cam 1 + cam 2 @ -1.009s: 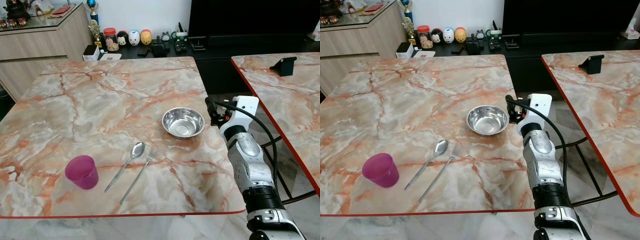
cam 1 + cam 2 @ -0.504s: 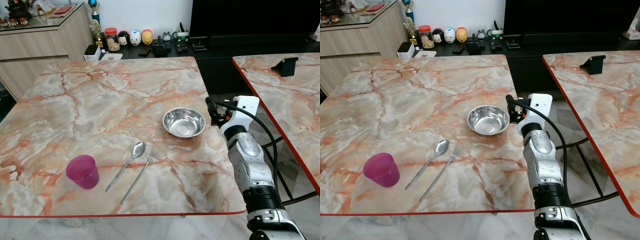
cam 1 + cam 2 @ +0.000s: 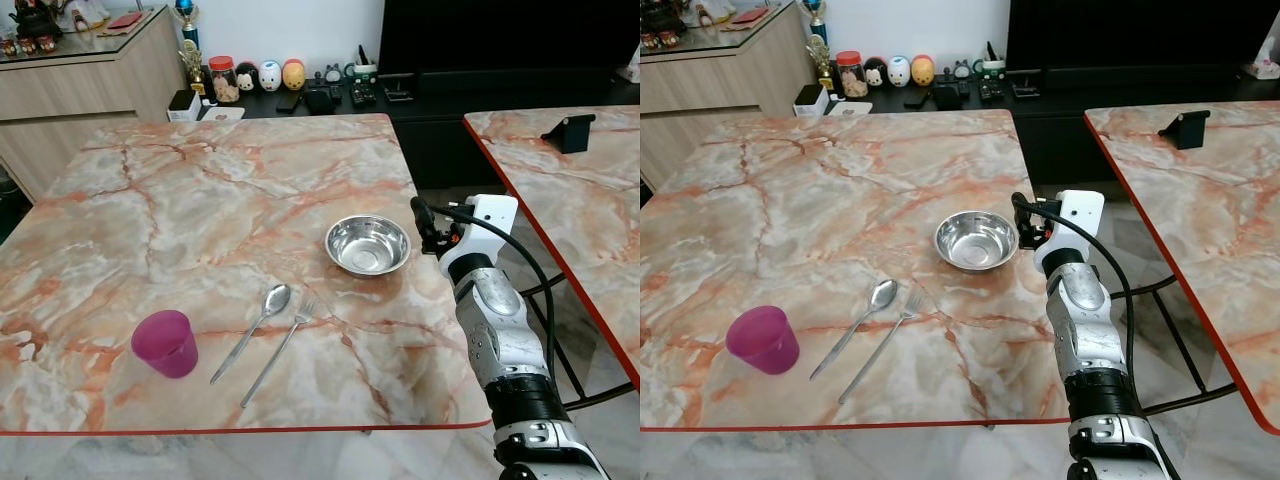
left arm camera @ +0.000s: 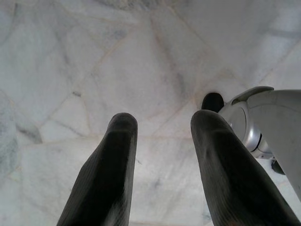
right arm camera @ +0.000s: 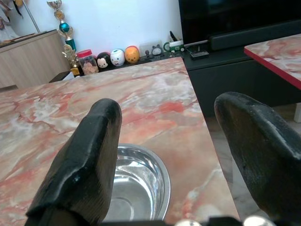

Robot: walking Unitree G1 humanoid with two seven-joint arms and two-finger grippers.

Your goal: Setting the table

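- Marble table (image 3: pixel 200 190) took up most of what we saw: peach and grey veins, red edge, with a second table (image 3: pixel 590 170) of the same kind well apart to our right across a gap of floor.
- Right arm came next, raised at the table's right edge, its wrist just beside the bowl.
- Right gripper (image 5: pixel 174 155) had its two black fingers spread wide with nothing between them; the wrist view looked past them onto the bowl's rim and the marble beyond.
- Left gripper (image 4: pixel 164 160) hung idle over pale floor tiles, fingers parted and empty.
- Steel bowl (image 3: pixel 367 244) sat upright and empty near the right edge of the table, close to our right gripper but not touched by it.
- Pink cup (image 3: pixel 165 343) stood upright near the front edge, just to the left of the cutlery.
- Spoon (image 3: pixel 252 330) and fork (image 3: pixel 280 345) lay side by side, slanted, between the cup and the bowl, nearly touching at their heads.
- Step in hand, as we judged it: the approach to the bowl, with no grasp made yet.
- Next move would call for bringing the open fingers over the near rim, one inside and one outside, then closing; the thin, slick rim could slip.
- Against half a second earlier, we saw almost no change: the right wrist sat in the same spot by the bowl, and the tableware had not moved.
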